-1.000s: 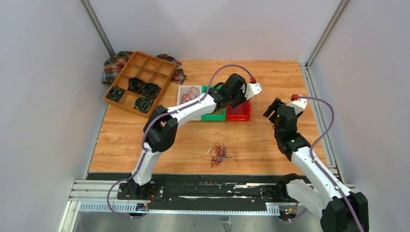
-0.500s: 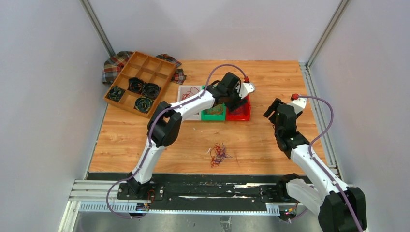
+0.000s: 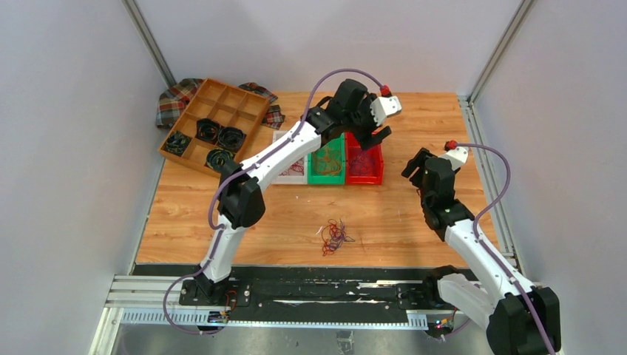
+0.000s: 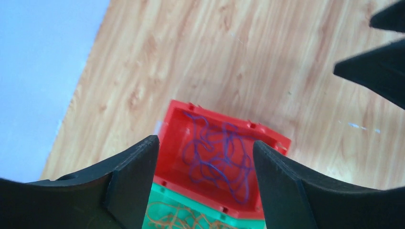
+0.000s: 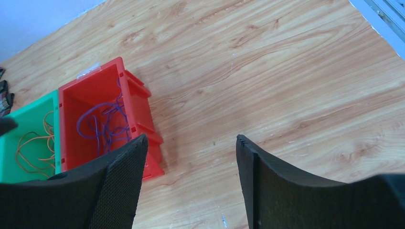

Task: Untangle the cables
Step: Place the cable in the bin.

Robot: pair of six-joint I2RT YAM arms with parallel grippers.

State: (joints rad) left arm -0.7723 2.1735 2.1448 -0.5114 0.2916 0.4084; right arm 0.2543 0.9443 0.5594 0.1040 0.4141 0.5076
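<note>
Red, orange and purple cables: tangled clump on wooden table, between the arms. Purple strands in red bin, orange strands in green bin. Left gripper above red bin, jaws apart, empty; right gripper likewise.

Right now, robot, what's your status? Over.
Both jaws open, empty. Left above red bin, purple cables inside. Tangled clump lies loose, nothing blocking it.

Wooden table: bins, tray, cloth, cables
</note>
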